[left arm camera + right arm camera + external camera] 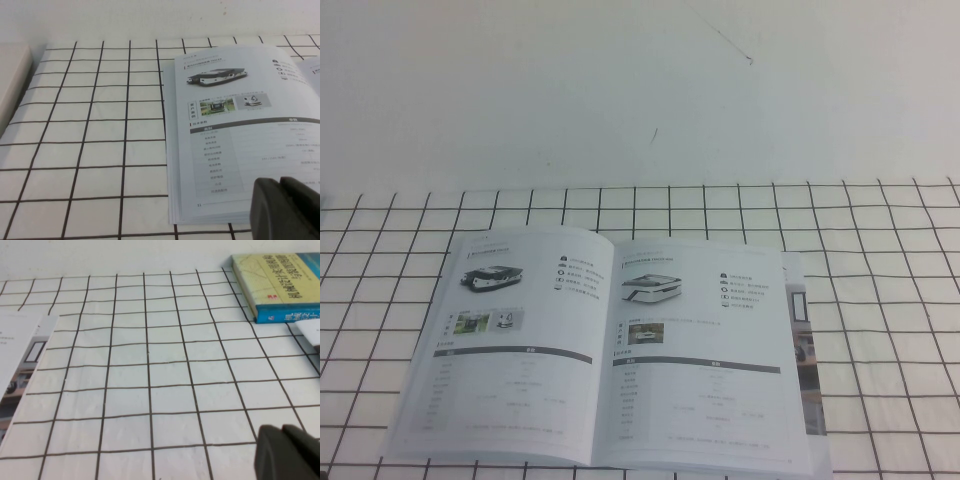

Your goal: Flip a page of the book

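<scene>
The book lies open and flat on the gridded cloth, near the front edge in the high view. Its left page shows a dark wheeled rover above a grey-bar table. Its right page shows a flat white robot. The left page also shows in the left wrist view. My left gripper is shut and empty, well above the table, short of that page's near edge. My right gripper is shut and empty over bare cloth, to the right of the book's right edge. Neither gripper shows in the high view.
A white cloth with a black grid covers the table. A closed blue and yellow book and a white object lie beyond the right gripper. A beige raised edge borders the cloth on the left.
</scene>
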Controlling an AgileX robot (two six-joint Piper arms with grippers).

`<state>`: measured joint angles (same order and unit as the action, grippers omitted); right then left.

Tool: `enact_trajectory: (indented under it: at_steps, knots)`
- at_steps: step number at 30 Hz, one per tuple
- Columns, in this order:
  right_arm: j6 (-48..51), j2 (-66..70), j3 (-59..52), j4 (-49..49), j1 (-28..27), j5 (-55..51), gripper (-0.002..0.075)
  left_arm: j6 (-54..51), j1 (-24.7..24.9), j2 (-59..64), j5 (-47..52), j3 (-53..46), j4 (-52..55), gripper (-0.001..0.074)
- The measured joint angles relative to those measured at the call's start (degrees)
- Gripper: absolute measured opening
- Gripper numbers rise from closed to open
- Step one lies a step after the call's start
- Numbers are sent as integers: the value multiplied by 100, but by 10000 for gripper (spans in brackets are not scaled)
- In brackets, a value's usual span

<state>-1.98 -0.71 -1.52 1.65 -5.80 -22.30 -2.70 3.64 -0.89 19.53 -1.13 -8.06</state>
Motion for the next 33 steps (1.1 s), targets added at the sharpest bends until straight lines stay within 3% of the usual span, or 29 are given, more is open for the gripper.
enact_trajectory:
  at_steps: [20, 26, 33]
  knots:
    - [0, 0, -10, 0, 0, 217, 1, -49, 0, 0, -138, -13, 52, -2]
    - [0, 0, -10, 19, 0, 1646, 1, -38, 0, 0, -1492, -50, 75, -2]
    - [-359, 0, -10, 19, 0, 4392, 1, 52, 0, 0, -3596, -50, 75, -2]
